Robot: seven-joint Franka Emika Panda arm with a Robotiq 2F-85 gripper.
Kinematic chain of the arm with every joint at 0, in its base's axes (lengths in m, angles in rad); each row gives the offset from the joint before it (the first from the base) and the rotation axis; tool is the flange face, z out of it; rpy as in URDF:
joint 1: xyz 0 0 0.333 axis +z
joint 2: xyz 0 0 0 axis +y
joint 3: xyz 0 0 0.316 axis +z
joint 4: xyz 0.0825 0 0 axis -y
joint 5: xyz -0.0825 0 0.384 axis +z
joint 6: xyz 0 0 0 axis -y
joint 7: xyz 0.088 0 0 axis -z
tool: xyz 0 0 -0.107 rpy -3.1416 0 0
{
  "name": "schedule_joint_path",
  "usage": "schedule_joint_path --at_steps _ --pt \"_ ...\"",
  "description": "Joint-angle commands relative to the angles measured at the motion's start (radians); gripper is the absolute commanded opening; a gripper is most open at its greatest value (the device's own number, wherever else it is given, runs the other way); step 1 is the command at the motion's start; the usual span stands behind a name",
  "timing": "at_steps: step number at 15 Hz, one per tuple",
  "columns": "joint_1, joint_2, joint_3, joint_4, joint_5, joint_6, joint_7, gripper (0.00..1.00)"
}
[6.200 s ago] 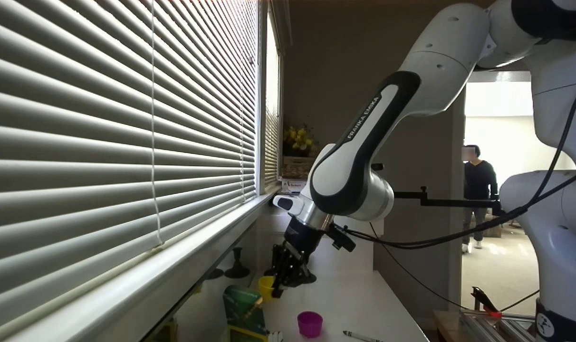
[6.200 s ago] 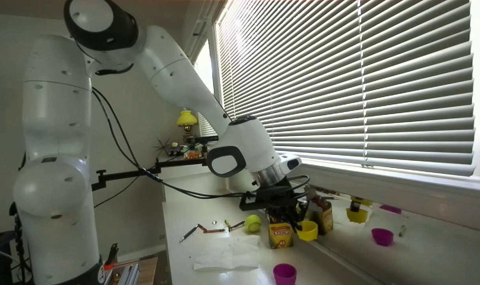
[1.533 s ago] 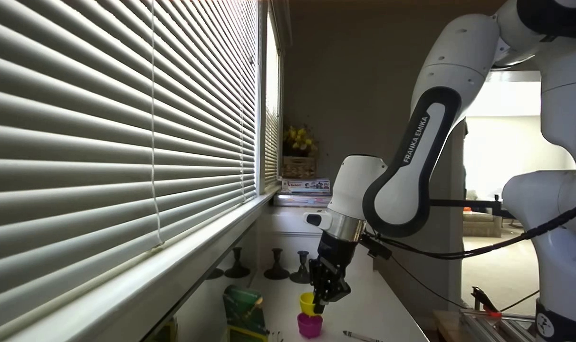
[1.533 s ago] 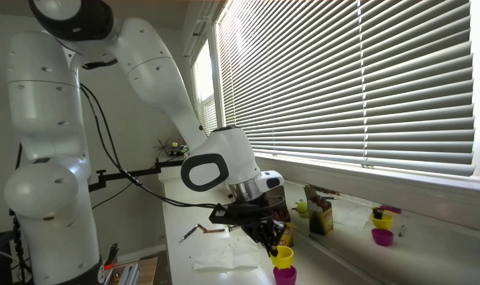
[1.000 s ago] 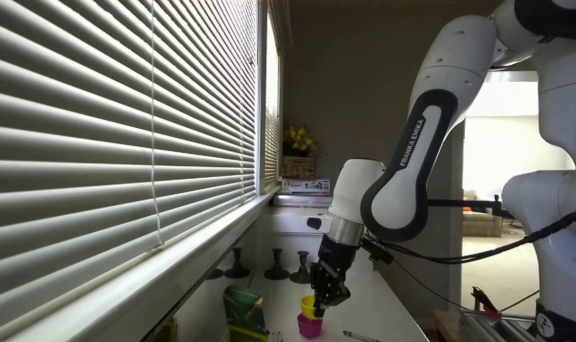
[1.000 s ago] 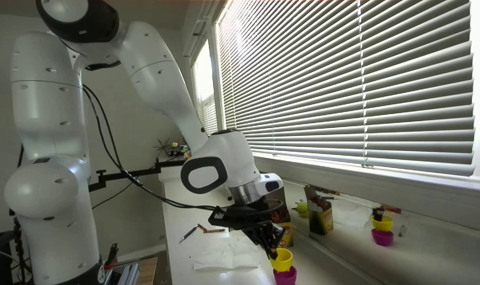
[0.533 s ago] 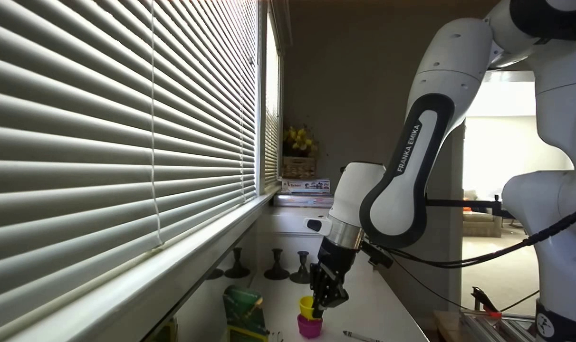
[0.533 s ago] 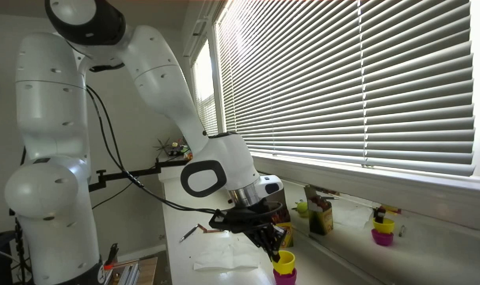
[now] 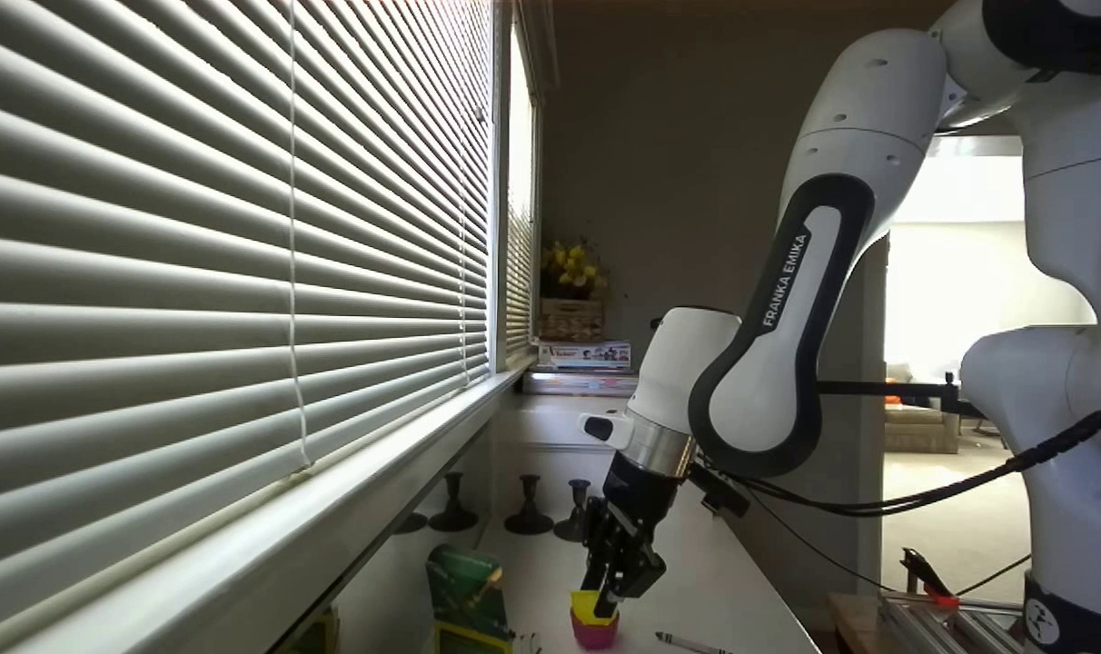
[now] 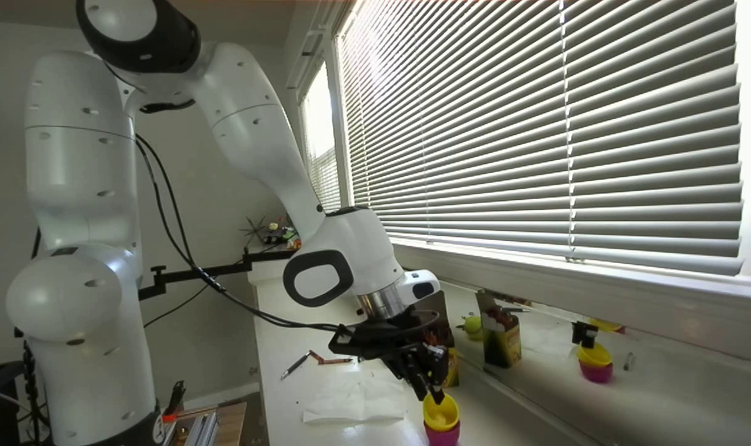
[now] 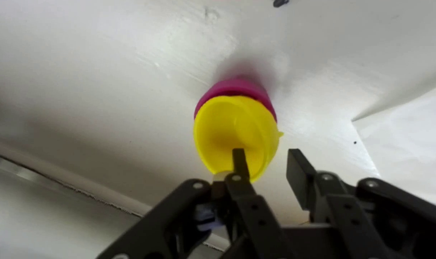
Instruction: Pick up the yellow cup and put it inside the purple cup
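The yellow cup (image 9: 583, 607) sits in the mouth of the purple cup (image 9: 596, 635), its rim above the purple rim. In the other outside picture, the yellow cup (image 10: 441, 416) also stands in the purple cup (image 10: 442, 436). In the wrist view the yellow cup (image 11: 221, 129) looks tilted, with the purple cup (image 11: 236, 86) showing as a crescent behind it. My gripper (image 11: 266, 162) is open, with a wide gap between its fingers. One finger overlaps the yellow cup's mouth; the other is outside, apart from the wall. The gripper also shows in both exterior views (image 9: 600, 595) (image 10: 430, 396).
A crayon box (image 10: 453, 370) stands behind the gripper. White paper (image 10: 355, 399) and broken crayons (image 10: 329, 360) lie on the white counter. Candlesticks (image 9: 529, 509) stand at the far end. A reflective panel (image 10: 549, 384) and window ledge run along one side.
The yellow cup was carried from beside the crayon box to the purple cup and lowered. In the last half second the fingers opened, and the cup sank and tipped in the purple cup.
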Motion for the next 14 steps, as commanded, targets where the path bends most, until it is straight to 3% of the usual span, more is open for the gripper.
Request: schedule_joint_path --at_steps 1,5,6,11,14 --pt "-0.012 -0.024 0.034 0.001 0.038 0.039 -0.039 0.67" --pt "-0.004 -0.063 0.036 -0.011 0.021 0.067 -0.024 0.95" --pt "0.002 -0.070 0.027 -0.012 0.020 0.053 -0.019 0.99" --pt "0.064 0.013 -0.066 0.000 0.101 0.152 0.019 1.00" --pt "0.205 0.070 -0.180 -0.003 0.327 0.240 -0.015 1.00"
